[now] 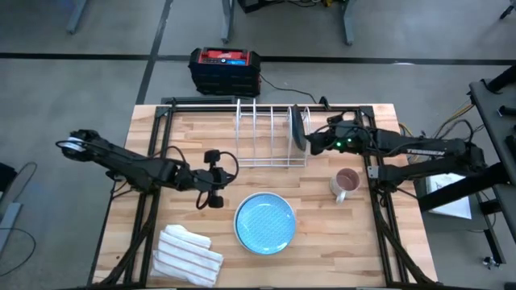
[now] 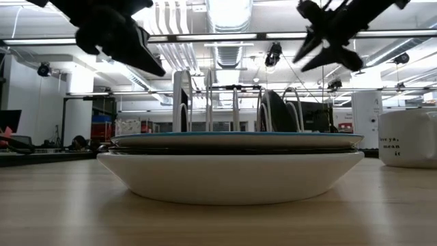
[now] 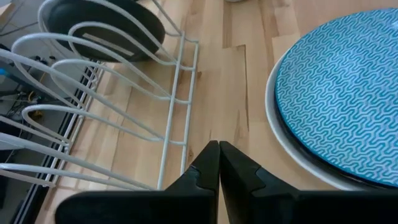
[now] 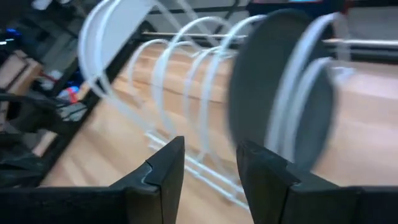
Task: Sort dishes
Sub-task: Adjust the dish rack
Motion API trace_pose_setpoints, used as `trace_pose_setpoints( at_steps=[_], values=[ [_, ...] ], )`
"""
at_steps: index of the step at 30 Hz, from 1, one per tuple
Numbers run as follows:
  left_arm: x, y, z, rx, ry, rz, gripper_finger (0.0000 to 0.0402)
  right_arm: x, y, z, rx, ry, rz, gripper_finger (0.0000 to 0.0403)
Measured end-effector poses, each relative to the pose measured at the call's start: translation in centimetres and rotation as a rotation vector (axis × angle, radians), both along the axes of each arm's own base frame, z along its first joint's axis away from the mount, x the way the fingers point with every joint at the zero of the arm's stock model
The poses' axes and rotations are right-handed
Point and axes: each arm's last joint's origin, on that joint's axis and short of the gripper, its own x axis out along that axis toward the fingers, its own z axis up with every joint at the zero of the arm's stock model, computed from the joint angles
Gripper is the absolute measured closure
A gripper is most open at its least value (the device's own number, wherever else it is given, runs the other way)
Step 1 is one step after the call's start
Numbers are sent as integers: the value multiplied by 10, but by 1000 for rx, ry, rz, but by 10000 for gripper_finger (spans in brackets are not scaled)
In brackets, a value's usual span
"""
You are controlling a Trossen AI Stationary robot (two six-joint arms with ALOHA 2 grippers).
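Observation:
A patterned light blue dish point(image 1: 264, 223) lies on top of a white dish point(image 2: 232, 179) at the table's near middle. The red dish does not show. The dark blue-grey dish point(image 1: 298, 129) stands on edge in the right end of the white wire rack point(image 1: 270, 133). It also shows in the right wrist view point(image 4: 273, 93). My right gripper point(image 4: 210, 152) is open just right of that dish, apart from it, above the table point(image 1: 311, 143). My left gripper point(image 3: 219, 149) is shut and empty, held above the table left of the stack point(image 1: 224, 179).
A white mug point(image 1: 345, 184) stands right of the stack. A folded white striped cloth point(image 1: 187, 255) lies at the near left. The rack's other slots point(image 1: 258, 129) stand empty. A black and red box point(image 1: 225, 68) sits beyond the table's far edge.

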Motion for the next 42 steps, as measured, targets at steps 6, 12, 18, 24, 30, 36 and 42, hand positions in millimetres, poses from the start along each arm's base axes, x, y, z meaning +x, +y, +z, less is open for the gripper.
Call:
trace_pose_setpoints(
  at_steps=[6,12,18,24,30,36,42],
  values=[
    [12,11,-16,23,60,47,401,-26,1,-9,2,172,-160,289],
    [23,22,-30,38,100,86,401,-17,-3,-19,-42,257,-192,325],
    [25,24,-34,40,119,96,401,8,-12,-30,-91,273,-148,363],
    [24,25,-31,35,109,97,401,28,-20,-41,-96,285,-105,388],
    [24,25,-31,35,111,97,401,34,-22,-41,-93,299,-109,395],
    [24,25,-31,33,110,98,401,35,-24,-31,-130,284,-124,395],
    [24,25,-31,31,107,99,401,35,-26,-25,-145,285,-122,395]
  ],
)
